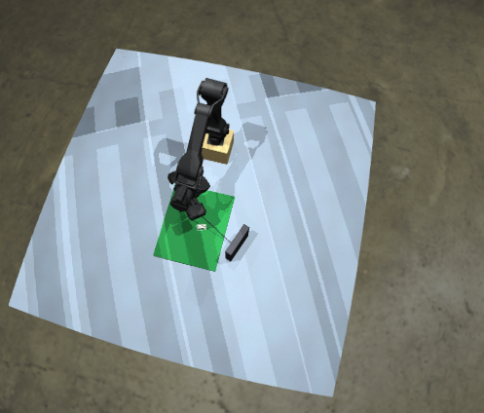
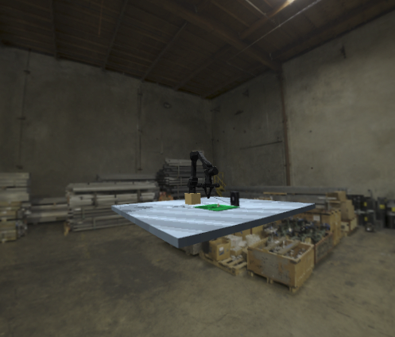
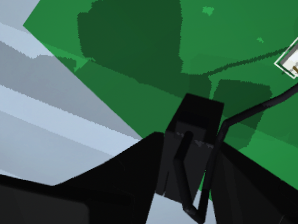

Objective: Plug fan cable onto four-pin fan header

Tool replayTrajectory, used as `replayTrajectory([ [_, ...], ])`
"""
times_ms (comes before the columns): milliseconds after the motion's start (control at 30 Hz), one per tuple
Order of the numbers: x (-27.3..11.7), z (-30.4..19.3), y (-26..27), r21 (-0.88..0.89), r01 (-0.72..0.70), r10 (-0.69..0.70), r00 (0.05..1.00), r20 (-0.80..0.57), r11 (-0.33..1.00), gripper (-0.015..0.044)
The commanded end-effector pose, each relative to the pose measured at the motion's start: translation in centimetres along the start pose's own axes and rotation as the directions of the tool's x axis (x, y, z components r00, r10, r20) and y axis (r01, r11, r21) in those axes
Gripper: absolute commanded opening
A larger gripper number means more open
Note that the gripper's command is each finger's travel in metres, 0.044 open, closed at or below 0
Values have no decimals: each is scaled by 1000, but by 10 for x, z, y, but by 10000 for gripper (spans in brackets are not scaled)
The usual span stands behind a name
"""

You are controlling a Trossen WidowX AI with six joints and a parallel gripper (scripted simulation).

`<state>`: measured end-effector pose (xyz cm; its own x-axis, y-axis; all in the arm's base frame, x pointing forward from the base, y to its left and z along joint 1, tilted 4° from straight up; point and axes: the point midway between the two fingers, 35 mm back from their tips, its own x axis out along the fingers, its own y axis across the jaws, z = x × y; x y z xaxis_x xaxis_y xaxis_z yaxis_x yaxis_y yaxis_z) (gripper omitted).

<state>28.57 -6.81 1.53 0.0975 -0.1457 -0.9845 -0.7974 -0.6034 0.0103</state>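
Observation:
The black plug (image 3: pixel 201 112) sits upright between the fingertips of my gripper (image 3: pixel 186 145) (image 1: pixel 196 212) (image 2: pixel 208 196), which is shut on it. The plug is raised above the green board (image 1: pixel 173 245) (image 3: pixel 55 25) (image 2: pixel 227 207). The white four-pin header (image 1: pixel 202 227) (image 3: pixel 292 64) is on the board, at the right edge of the wrist view, off to the side of the plug. The black cable (image 3: pixel 262 106) loops back from the plug and runs off to the right, toward the fan (image 1: pixel 238 243) (image 2: pixel 234 198). The plug's underside is hidden.
The fan stands upright just beside the board's right edge in the top view. The arm's base is on a tan block (image 1: pixel 217 155) (image 2: pixel 192 199) behind the board. The table (image 1: pixel 269 341) (image 2: pixel 152 222) carries striped shadows.

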Motion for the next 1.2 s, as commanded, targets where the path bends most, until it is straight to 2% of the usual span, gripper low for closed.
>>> replayTrajectory([
  [0,-20,-5,0,-1,9,-9,1000,-14,1000,0],
  [267,-28,-6,2,22,9,-9,1000,-10,1000,0],
  [600,-27,-10,1,347,-10,-5,999,41,938,0],
  [867,-27,-13,1,585,-47,-3,997,83,810,0],
  [1167,-26,-16,1,797,-103,-2,992,130,595,0],
])
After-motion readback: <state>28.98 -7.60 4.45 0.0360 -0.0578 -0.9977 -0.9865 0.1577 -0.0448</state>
